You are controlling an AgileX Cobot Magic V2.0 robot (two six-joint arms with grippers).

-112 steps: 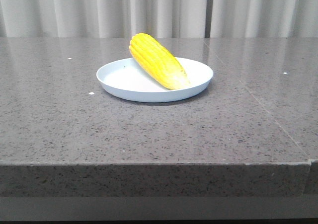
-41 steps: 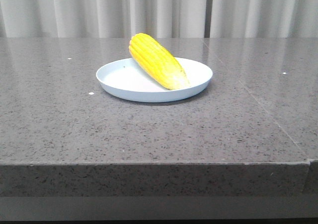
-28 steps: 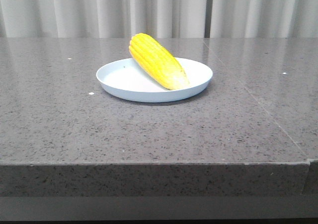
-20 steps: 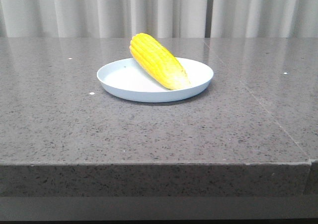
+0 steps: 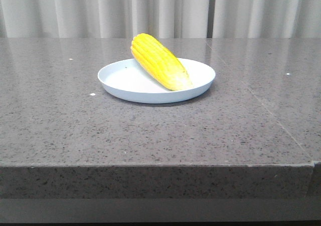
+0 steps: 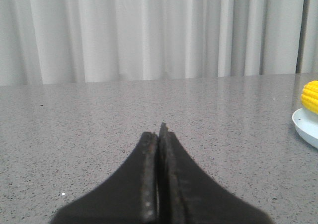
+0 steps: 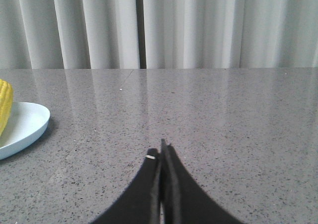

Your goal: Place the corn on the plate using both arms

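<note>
The yellow corn (image 5: 159, 61) lies on the pale blue-white plate (image 5: 120, 80) in the middle of the table, its thick end propped on the far rim and its paler tip down inside. No gripper shows in the front view. In the left wrist view my left gripper (image 6: 159, 132) is shut and empty, with the plate's edge (image 6: 304, 129) and the corn's end (image 6: 311, 96) off to one side. In the right wrist view my right gripper (image 7: 161, 149) is shut and empty, apart from the plate (image 7: 25, 127) and corn (image 7: 5, 105).
The grey speckled stone table (image 5: 150, 131) has its front edge close to the camera. Pale curtains (image 5: 160, 10) hang behind the table. A seam (image 5: 271, 116) runs through the table top on the right.
</note>
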